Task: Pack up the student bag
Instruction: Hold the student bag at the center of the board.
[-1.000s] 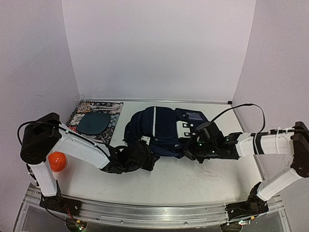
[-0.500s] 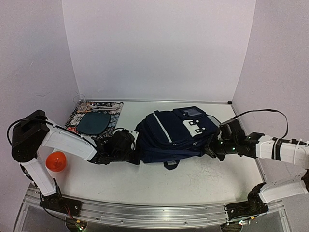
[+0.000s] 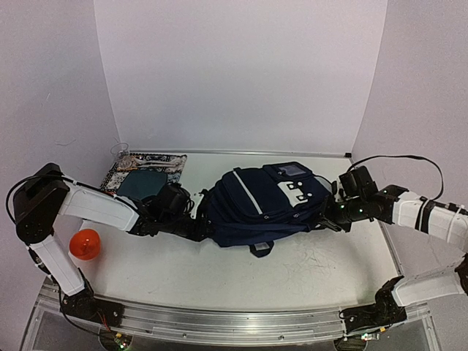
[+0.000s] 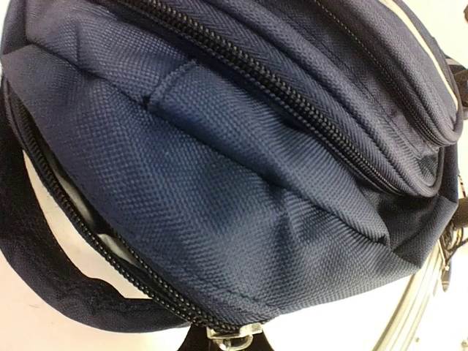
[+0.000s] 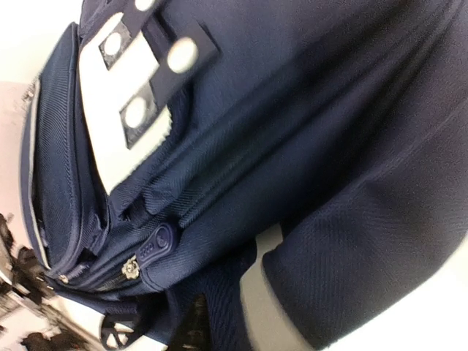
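White tabletop, pale walls: the left gripper (image 3: 196,225) meets the left end of the student bag (image 3: 263,205), and the right gripper (image 3: 330,218) meets its right end. I cannot tell how far either is open. Beyond the left gripper lies a patterned mat (image 3: 157,159); an orange ball (image 3: 86,243) sits in front of it.

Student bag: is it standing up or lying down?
Lying down: the student bag rests flat, white buckle patches facing up.
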Controlling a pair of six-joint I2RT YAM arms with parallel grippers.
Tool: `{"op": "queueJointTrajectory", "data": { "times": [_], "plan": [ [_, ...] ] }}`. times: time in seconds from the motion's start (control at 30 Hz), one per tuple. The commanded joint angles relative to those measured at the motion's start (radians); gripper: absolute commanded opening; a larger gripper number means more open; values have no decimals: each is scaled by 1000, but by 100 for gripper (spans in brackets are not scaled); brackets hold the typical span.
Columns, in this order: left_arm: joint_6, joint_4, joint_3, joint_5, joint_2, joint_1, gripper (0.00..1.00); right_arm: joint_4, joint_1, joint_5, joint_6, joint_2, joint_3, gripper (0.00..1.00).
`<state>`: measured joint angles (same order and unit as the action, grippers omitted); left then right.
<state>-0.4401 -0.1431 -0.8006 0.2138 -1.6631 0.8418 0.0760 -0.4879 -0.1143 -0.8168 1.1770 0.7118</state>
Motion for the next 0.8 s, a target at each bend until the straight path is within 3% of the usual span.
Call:
{"op": "queueJointTrajectory", "data": {
  "times": [0.0,0.27,0.47,0.77],
  "plan": [
    [-2,101,-65,51,-4,17,0,164,-28,139,189,-22,130,34],
    [-68,89,-200,198,-54,127,0,285,-281,270,285,-56,249,55],
    [-95,89,-251,274,-59,158,0,211,-435,231,443,-19,271,69],
    [-128,89,-255,362,-4,175,0,34,-575,249,666,187,296,72]
  ]
}}
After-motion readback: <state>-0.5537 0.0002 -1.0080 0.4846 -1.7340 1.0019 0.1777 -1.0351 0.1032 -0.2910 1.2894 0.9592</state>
